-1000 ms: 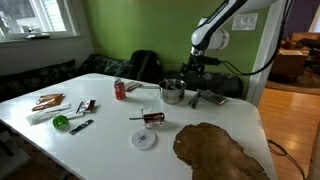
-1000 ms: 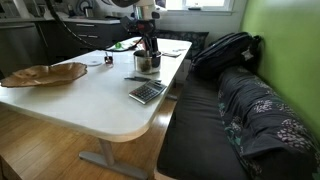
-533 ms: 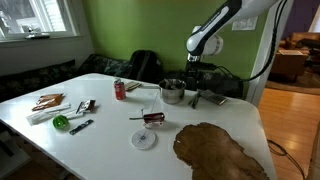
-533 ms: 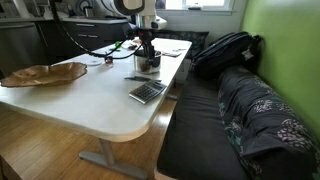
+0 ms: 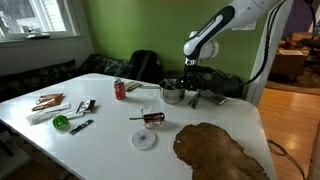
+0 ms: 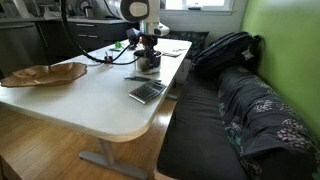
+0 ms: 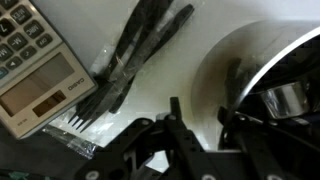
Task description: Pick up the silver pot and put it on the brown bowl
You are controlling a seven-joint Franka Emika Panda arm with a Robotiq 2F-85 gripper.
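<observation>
1. Near the bench-side edge of the table point(image 5: 105, 145), the silver pot point(image 5: 172, 93) stands upright with the gripper point(image 7: 203, 135) low over it. The brown bowl point(image 5: 220, 150) lies well apart, at a corner away from the bench.
2. Its fingers point(image 7: 173, 127) are closing and, in the wrist view, seem to straddle the pot's near wall, pinching nothing yet.
3. A pinch on one thin, shiny wall could slip. It could also let the pot swing and tilt once lifted, since the grip sits off to one side.
4. Closing off-centre could shove the pot into the black plastic forks point(image 7: 135, 50) and the calculator point(image 7: 35, 70) just beside it.
5. A tilted pot set down on the shallow, wavy-edged bowl might rock or slide off.
</observation>
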